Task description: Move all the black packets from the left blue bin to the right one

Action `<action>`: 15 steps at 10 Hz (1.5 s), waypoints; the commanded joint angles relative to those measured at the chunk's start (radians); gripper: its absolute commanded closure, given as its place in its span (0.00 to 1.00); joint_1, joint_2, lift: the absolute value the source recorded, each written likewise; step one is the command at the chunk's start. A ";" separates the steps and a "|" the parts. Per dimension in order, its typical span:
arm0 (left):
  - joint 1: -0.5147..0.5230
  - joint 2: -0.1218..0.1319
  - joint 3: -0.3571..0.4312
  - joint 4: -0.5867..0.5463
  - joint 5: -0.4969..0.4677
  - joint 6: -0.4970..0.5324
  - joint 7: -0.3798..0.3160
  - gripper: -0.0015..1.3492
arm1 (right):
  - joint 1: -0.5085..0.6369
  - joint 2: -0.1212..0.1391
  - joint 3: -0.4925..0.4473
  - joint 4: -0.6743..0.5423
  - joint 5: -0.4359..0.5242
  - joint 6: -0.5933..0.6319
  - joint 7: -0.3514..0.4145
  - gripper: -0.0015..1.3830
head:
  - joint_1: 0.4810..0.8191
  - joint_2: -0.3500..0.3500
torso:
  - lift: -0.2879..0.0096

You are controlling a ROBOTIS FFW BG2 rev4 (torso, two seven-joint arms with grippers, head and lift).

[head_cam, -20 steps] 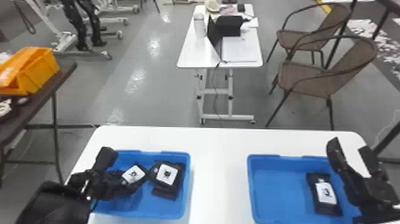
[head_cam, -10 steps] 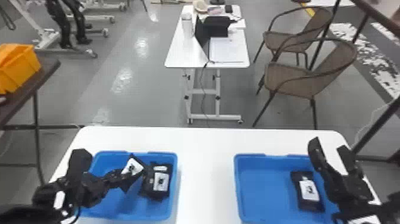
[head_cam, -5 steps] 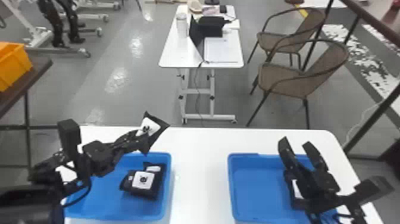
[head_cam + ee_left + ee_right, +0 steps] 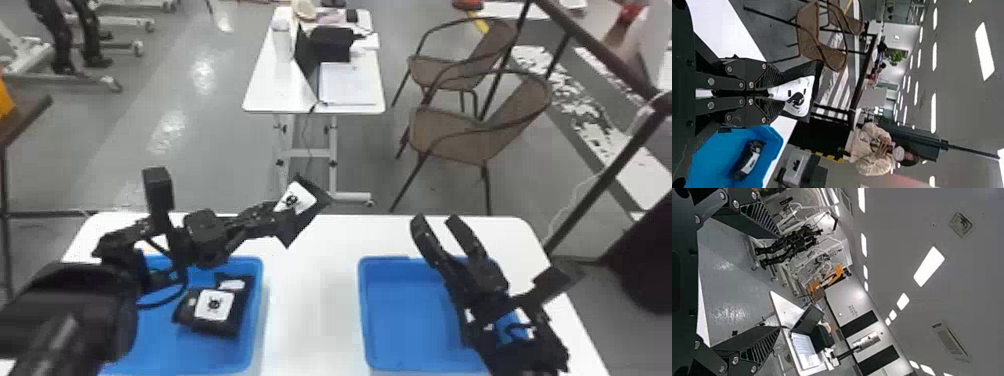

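Note:
My left gripper (image 4: 282, 215) is shut on a black packet (image 4: 304, 202) with a white label, held above the table's far edge just right of the left blue bin (image 4: 256, 310). In the left wrist view the gripper (image 4: 774, 92) pinches the packet (image 4: 807, 92) by one end. At least one more black packet (image 4: 214, 306), partly overlapping another dark piece, lies in the left bin. My right gripper (image 4: 436, 227) stands open over the right blue bin (image 4: 364, 320), its fingers pointing away; in the right wrist view that gripper (image 4: 777, 282) has nothing between its fingers. In the left wrist view a packet (image 4: 749, 159) lies in the right bin (image 4: 715, 152).
The white table (image 4: 312, 300) spans between the bins. Behind it stand a smaller white table (image 4: 260, 90) with a laptop and two brown chairs (image 4: 465, 125). A dark shelf edge (image 4: 25, 120) is at the far left.
The left gripper has lifted the packet out of the left bin and carried it right. The right arm has moved inward over the right bin, its fingers staying open. The head view has shifted.

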 commanded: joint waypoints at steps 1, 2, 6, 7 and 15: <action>-0.076 -0.035 -0.058 0.096 -0.016 -0.022 -0.036 0.81 | -0.014 0.001 0.020 -0.001 0.000 0.027 0.013 0.15 | 0.63 0.41 | 0.97; -0.109 -0.055 -0.084 0.152 -0.030 -0.030 -0.054 0.81 | -0.027 0.001 0.035 -0.003 0.000 0.038 0.033 0.15 | 0.63 0.38 | 0.97; -0.180 -0.093 -0.158 0.253 -0.020 -0.073 -0.065 0.81 | -0.057 0.001 0.100 -0.008 0.000 0.104 0.069 0.15 | 0.63 0.37 | 0.97; -0.186 -0.104 -0.161 0.262 -0.020 -0.078 -0.067 0.81 | -0.060 0.001 0.117 -0.004 -0.001 0.119 0.069 0.15 | 0.63 0.37 | 0.97; -0.192 -0.124 -0.197 0.283 0.011 -0.055 -0.076 0.81 | -0.156 0.001 0.170 0.094 0.012 0.156 0.067 0.66 | 0.63 0.40 | 0.97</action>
